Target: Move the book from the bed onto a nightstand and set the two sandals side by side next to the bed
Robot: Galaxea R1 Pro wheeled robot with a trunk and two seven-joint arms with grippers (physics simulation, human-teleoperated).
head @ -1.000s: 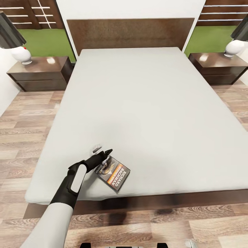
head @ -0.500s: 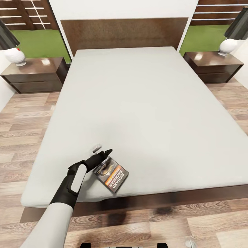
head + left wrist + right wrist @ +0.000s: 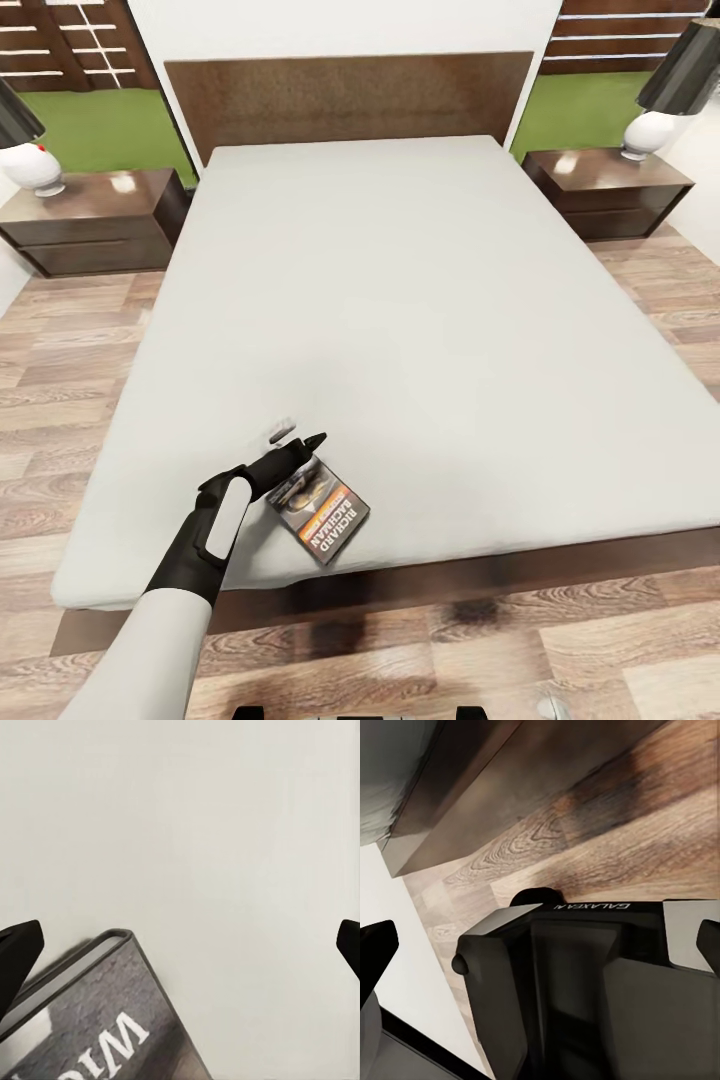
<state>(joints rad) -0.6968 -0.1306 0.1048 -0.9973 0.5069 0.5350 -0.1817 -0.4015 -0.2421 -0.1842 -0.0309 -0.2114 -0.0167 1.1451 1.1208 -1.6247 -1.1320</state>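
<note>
Bedroom: wood-plank floor (image 3: 70, 380), bed (image 3: 400, 300), two nightstands (image 3: 95, 215).
Book (image 3: 322, 512): on mattress, 7 o'clock corner.
Left gripper (image 3: 300, 448): jaws spread wide over book's corner, holding nothing.
Right gripper (image 3: 540, 937): fingers wide apart, empty.

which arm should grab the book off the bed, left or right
Left. The left gripper is open and already at the book, near the foot of the bed. The right gripper points down at the floor, away from the book.
</note>
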